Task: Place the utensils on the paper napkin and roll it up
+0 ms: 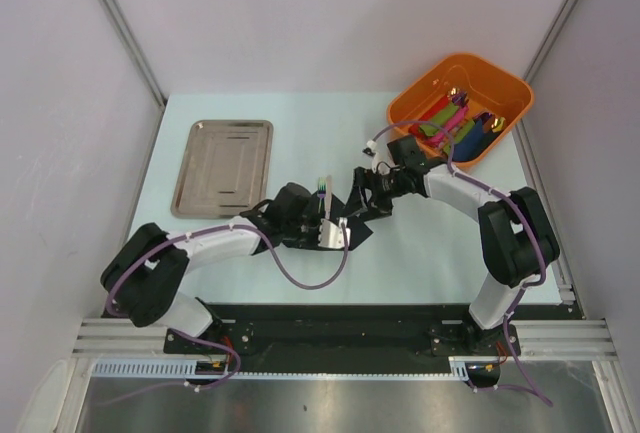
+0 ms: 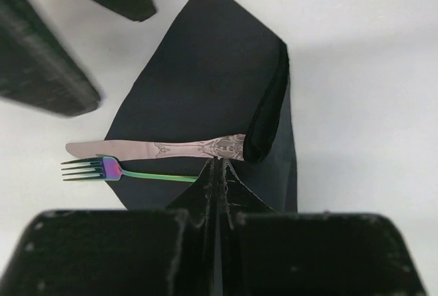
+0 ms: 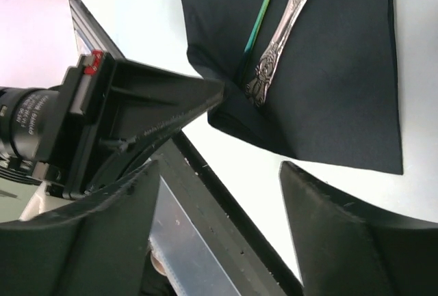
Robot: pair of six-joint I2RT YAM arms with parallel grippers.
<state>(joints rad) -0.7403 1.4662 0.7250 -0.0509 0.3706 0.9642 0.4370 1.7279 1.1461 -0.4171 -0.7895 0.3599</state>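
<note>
The black paper napkin (image 2: 205, 70) lies on the table with one edge folded up and over at its near side. A silver knife (image 2: 157, 149) and a rainbow fork (image 2: 102, 168) lie side by side across it, their heads sticking out past the napkin's back edge. My left gripper (image 2: 219, 164) is shut on the napkin's near edge, right by the knife handle. My right gripper (image 3: 220, 167) is open and empty, hovering just off the napkin (image 3: 328, 84) beside the cutlery handles (image 3: 277, 43). In the top view the two grippers (image 1: 335, 228) (image 1: 362, 201) meet over the napkin (image 1: 352, 215).
A steel tray (image 1: 222, 166) lies at the back left. An orange bin (image 1: 505, 88) with coloured napkin rolls stands at the back right, close behind my right arm. The black rail (image 3: 226, 200) at the table's near edge is close to the napkin.
</note>
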